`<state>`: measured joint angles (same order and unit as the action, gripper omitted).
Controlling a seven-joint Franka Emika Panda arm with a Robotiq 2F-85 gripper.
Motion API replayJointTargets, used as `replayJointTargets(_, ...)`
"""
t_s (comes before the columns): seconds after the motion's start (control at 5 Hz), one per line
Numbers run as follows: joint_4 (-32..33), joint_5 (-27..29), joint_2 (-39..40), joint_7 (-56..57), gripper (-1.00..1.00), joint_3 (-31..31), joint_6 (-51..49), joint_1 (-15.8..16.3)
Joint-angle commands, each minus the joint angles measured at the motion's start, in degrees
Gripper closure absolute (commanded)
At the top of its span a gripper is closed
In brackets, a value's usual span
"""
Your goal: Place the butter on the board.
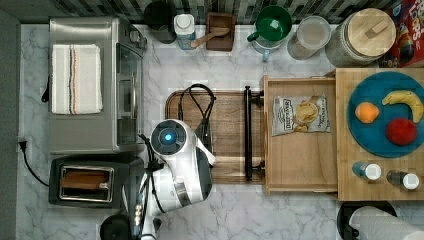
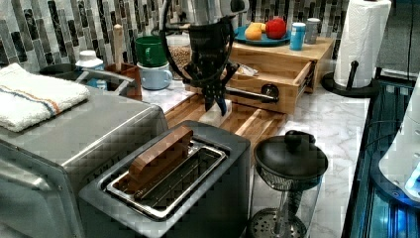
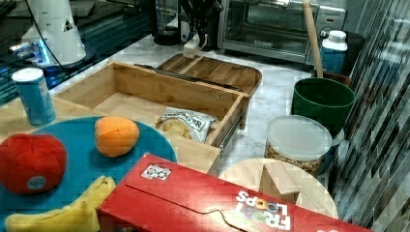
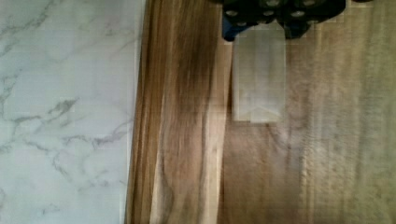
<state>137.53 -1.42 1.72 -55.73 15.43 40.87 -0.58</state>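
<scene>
The butter (image 4: 259,74) is a pale wrapped stick lying low over the board (image 4: 187,140), close to its raised rim beside the marble counter. My gripper (image 4: 261,23) is shut on the butter's end, one finger on each side. In the left view the gripper (image 2: 216,103) points down with the butter (image 2: 215,115) under it, at the board's (image 2: 252,121) near end by the toaster. In the right view the butter (image 3: 192,47) hangs at the far corner of the dark board (image 3: 217,70). In the top view the white arm (image 1: 177,160) covers the board's (image 1: 230,110) left part.
A toaster oven (image 1: 95,85) and a toaster (image 1: 87,182) stand at the top view's left of the board. An open wooden drawer (image 1: 300,160) with a chip bag (image 1: 301,115) and a black handle bar (image 1: 247,132) borders it on the right. A French press (image 2: 289,168) stands near the toaster.
</scene>
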Motion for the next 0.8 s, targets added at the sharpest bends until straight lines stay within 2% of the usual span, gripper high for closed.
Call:
replayJointTargets(0.2,-0.2,-1.2,1.5,-5.2,1.0,1.7,3.5,2.2)
replayJointTargets(0.4,-1.2,-0.1,2.2,-5.1,-1.0,1.7,2.6,2.0)
replayJointTargets(0.8,-0.9,-1.3,2.9,-5.3,-1.0,1.8,3.6,2.0)
